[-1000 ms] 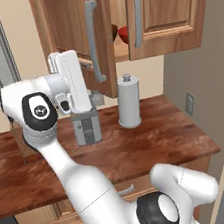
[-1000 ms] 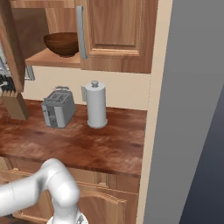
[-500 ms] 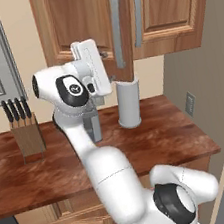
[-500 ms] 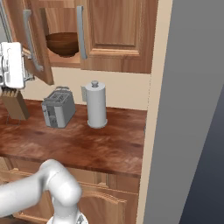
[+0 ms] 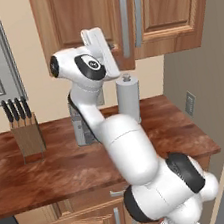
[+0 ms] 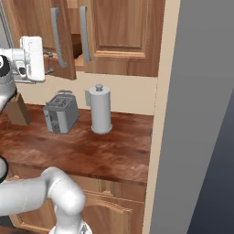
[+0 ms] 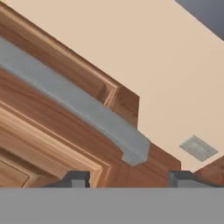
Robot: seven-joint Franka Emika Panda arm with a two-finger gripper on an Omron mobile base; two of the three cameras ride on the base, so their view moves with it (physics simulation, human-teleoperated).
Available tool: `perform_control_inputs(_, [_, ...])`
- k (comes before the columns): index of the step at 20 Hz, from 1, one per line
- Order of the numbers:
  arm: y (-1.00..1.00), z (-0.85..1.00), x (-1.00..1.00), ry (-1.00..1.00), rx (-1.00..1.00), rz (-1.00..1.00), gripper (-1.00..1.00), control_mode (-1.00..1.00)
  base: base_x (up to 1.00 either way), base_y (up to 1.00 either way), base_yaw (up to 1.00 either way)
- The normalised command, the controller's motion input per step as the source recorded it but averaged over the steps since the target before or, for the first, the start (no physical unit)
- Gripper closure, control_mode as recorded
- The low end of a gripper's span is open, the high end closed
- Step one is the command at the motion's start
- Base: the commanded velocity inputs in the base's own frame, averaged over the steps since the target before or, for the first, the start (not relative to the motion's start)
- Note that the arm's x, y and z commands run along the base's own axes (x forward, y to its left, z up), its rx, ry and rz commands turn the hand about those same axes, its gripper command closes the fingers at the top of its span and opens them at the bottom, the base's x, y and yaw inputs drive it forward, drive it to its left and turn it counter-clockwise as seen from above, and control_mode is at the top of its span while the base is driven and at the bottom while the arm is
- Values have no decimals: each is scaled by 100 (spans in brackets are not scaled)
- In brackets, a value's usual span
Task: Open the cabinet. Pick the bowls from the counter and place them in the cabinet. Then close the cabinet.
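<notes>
claw (image 7: 129, 178) sits at the bottom edge of the hand view, its two dark fingertips (image 7: 78, 178) standing apart with the lower end of a grey bar handle (image 7: 78, 107) just above the gap; nothing is between them, and whether they are fully wide or partly drawn in cannot be told. in the right base view the white hand (image 6: 31, 58) sits at the upper left of the frame, close against the left cabinet door (image 6: 43, 36).

that door belongs to the cabinet (image 6: 123, 36), which fills the top of the right base view. the left door stands slightly ajar, leaving a narrow dark gap beside the right door, which lies flat and shut. in the left base view the cabinet (image 5: 170, 10) runs across the top of the frame, the two handles side by side near its centre.

below, the counter (image 6: 82, 151) crosses the middle of the right base view. on it a paper towel holder (image 6: 100, 109) stands upright near the centre, a silver toaster (image 6: 60, 112) just to its left, and a knife block (image 6: 18, 112) at the left edge. in the left base view the knife block (image 5: 26, 136) sits at mid left. a wall outlet (image 7: 199, 148) shows at the lower right of the hand view.
</notes>
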Motion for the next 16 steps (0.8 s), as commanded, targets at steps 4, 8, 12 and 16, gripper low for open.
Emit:
perform_control_inputs(4, [-42, -3, 92, -1, 12, 12, -100, -100, 0, 0, 0])
perform_control_inputs(8, [-34, -17, 87, -2, 20, 17, -100, -100, 0, 0, 0])
perform_control_inputs(12, [-34, -20, 99, 0, 20, 18, -100, -100, 0, 0, 0])
perform_control_inputs(16, [-29, -27, 95, 0, 21, 18, -100, -100, 0, 0, 0])
